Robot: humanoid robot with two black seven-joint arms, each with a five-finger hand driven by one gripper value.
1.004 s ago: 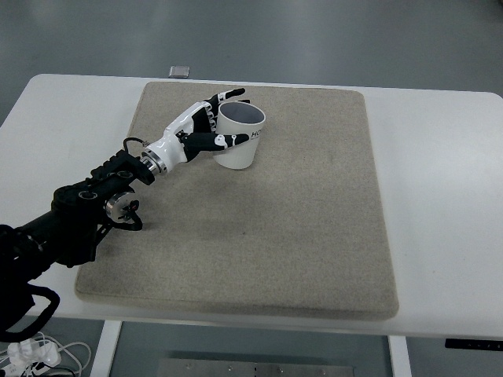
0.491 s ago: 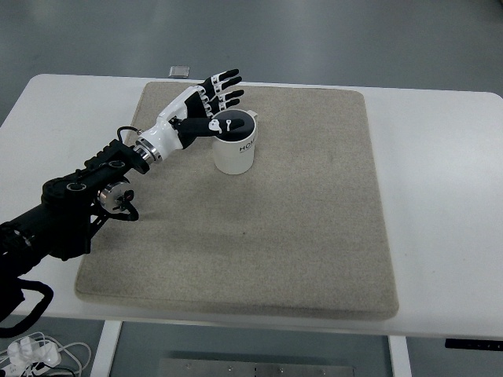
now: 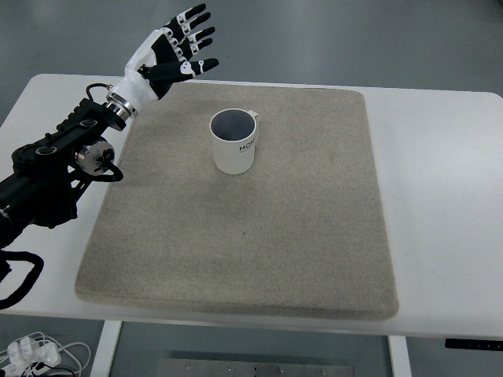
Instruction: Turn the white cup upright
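A: Item one, the white cup [image 3: 234,142]?
B: It stands upright on the beige mat [image 3: 236,251], mouth up, dark interior visible, in the mat's far part. A small handle shows at its far right rim, and dark lettering runs down the side facing the camera; the lettering is too small to read in full.

A: Item two, the left hand [image 3: 171,49]?
B: It is raised above the far left corner of the mat, well apart from the cup. The fingers [image 3: 194,13] are spread wide and hold nothing. Its black arm enters from the picture's left edge.

A: Item three, the support?
B: A white bench [image 3: 440,196] carries the mat, which covers about half of it.

A: Other entries?
B: One small flat object [image 3: 180,71] beyond the bench's far edge, now hidden behind the left hand.
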